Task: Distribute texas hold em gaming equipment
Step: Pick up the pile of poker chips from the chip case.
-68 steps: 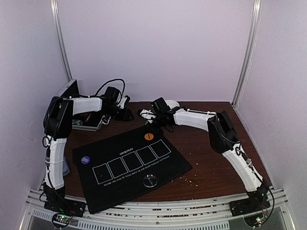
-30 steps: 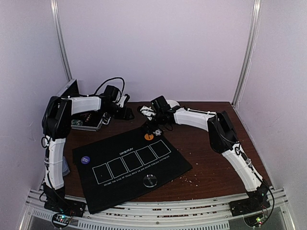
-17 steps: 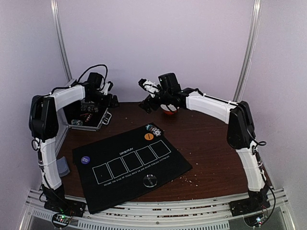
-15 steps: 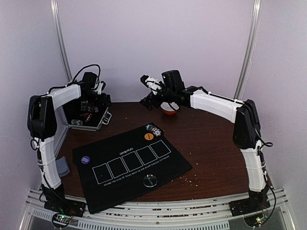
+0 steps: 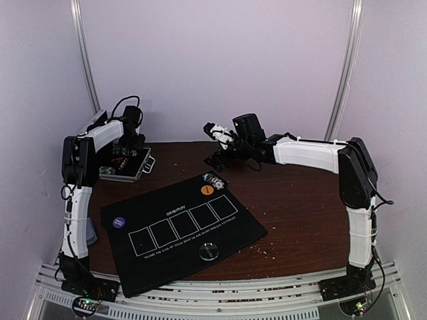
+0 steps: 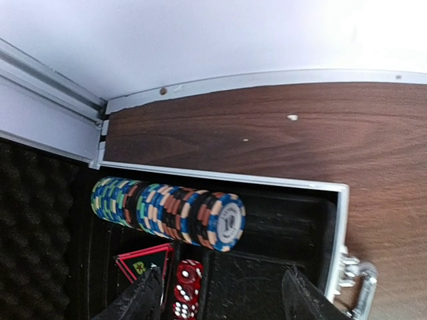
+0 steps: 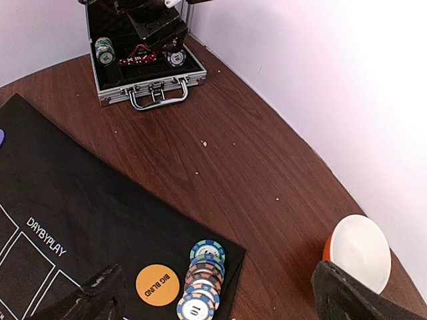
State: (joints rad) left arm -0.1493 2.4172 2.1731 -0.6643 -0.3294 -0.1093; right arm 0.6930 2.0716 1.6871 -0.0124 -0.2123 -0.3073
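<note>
Clipped by the frame
The dice (image 6: 186, 288) are cut off at 6 o'clock; the mat (image 7: 80, 190) runs out at 9 and 6 o'clock.

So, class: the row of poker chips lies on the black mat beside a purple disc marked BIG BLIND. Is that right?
Not quite: the BIG BLIND disc is orange, not purple, as the right wrist view shows. The rest stands: it lies on the black mat beside the row of poker chips.

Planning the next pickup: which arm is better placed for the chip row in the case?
Left, probably. The left pincer, open, hangs over the case near the chip row; the right pincer, also open, hangs farther off, toward the mat.
</note>
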